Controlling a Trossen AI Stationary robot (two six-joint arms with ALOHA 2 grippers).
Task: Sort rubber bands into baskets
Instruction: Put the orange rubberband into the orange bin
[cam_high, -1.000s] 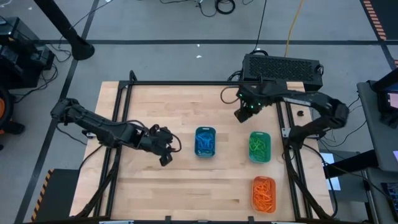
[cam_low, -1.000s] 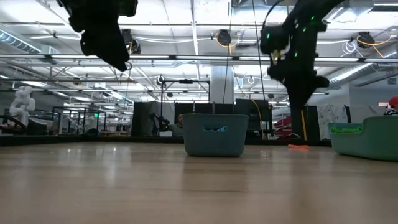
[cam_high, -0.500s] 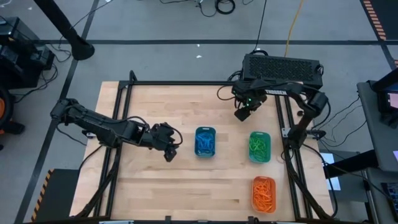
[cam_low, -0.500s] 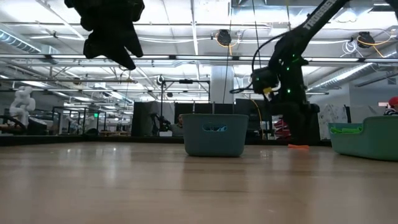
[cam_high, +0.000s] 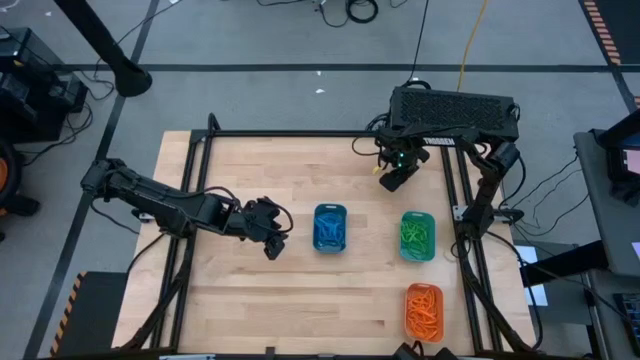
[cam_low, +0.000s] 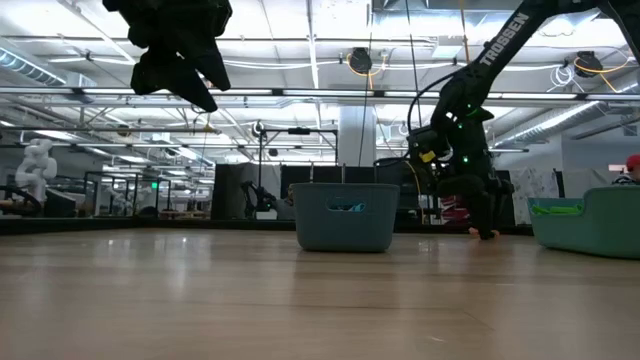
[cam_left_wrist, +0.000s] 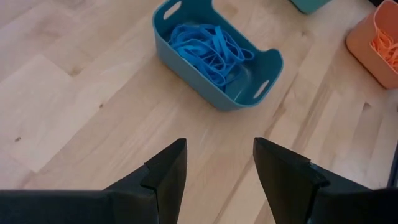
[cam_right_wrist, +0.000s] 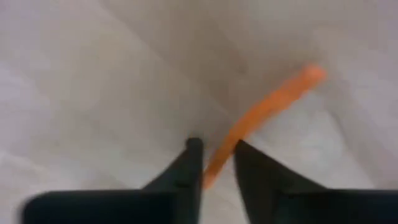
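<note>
An orange rubber band (cam_right_wrist: 267, 102) lies flattened on the wood at the table's far side. My right gripper (cam_right_wrist: 216, 149) stands over it, fingers pointing down, closing on its near end; in the low view that gripper (cam_low: 487, 230) reaches the tabletop. The blue basket (cam_high: 330, 228) holds blue rubber bands (cam_left_wrist: 211, 48). To its right stand the teal-green basket (cam_high: 418, 236) with green bands and the orange basket (cam_high: 424, 311) with orange bands. My left gripper (cam_left_wrist: 219, 149) hangs open above bare wood, left of the blue basket (cam_left_wrist: 214, 62). My right gripper is closing on the orange rubber band near one end (cam_right_wrist: 214, 171) between its two fingers. The fingers come from above, pointing down, and lie across the band. The band rests on the table, its other end (cam_right_wrist: 308, 76) stretching away from the fingers.
A black box (cam_high: 455, 108) sits at the table's far edge, just behind my right gripper. A dark metal frame (cam_high: 300, 135) runs around the tabletop. Bare wood lies at the table's left and near its front edge.
My right gripper has come down from well above the table to the tabletop at the far side, onto the orange rubber band. My left gripper has rolled a little in place.
</note>
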